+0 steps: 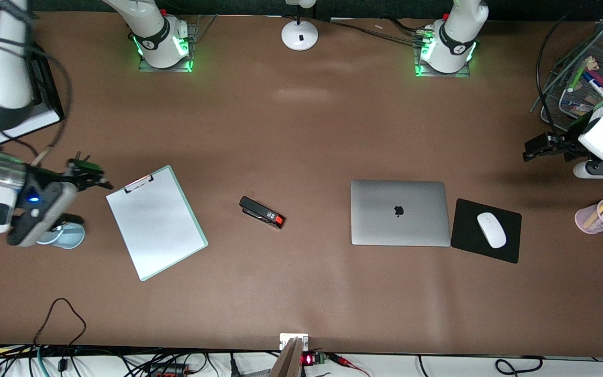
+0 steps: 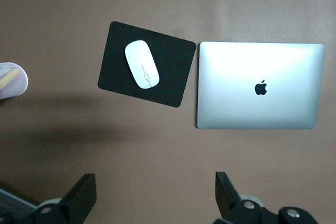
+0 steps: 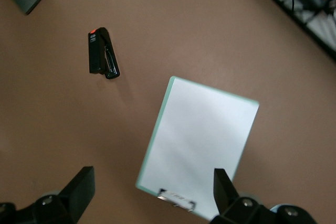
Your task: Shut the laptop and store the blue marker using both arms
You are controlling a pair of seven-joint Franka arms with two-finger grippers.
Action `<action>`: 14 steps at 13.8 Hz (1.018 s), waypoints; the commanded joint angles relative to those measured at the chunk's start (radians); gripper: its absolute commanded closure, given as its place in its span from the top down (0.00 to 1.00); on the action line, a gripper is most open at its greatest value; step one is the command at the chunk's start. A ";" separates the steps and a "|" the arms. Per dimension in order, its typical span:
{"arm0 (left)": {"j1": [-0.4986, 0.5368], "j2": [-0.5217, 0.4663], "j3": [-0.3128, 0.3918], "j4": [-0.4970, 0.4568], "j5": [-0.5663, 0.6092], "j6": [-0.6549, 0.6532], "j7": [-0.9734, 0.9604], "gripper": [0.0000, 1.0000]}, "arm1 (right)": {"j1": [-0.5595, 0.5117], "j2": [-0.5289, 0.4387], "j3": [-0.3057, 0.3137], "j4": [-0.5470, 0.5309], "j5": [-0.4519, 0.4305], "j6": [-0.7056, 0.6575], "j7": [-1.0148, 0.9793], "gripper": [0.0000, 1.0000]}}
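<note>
The laptop point(image 1: 400, 212) is seen lying shut beside the mouse pad point(image 1: 486, 230). Both the left gripper point(image 2: 155, 195) and right gripper point(image 3: 152, 195) are held spread and empty.

No words or numbers are reading clearly anywhere; only 1 sign is showing, a dark apple logo point(image 1: 399, 211) sitting on the laptop point(image 1: 380, 230) lid

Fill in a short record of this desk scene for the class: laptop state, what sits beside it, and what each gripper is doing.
laptop: closed, lid flat, logo up
mouse pad: beside the laptop, toward the left arm's end, white mouse on it
blue marker: cannot pick it out
left gripper: open, empty, raised above bare table
right gripper: open, empty, over the clipboard clip end
</note>
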 commanded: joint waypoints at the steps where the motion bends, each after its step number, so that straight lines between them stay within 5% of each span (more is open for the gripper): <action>1: 0.004 0.005 0.000 0.014 -0.021 -0.012 0.033 1.00 | 0.013 -0.064 -0.002 -0.125 -0.030 0.052 0.185 1.00; 4: 0.004 0.005 0.000 0.014 -0.021 -0.012 0.031 1.00 | 0.010 -0.102 -0.004 -0.236 -0.055 0.083 0.366 1.00; 9: 0.004 0.005 0.000 0.014 -0.021 -0.012 0.031 1.00 | 0.012 -0.153 -0.004 -0.307 -0.260 0.023 0.659 1.00; 14: 0.004 0.005 0.000 0.014 -0.022 -0.012 0.031 1.00 | -0.132 -0.216 -0.001 -0.307 -0.325 -0.002 0.652 1.00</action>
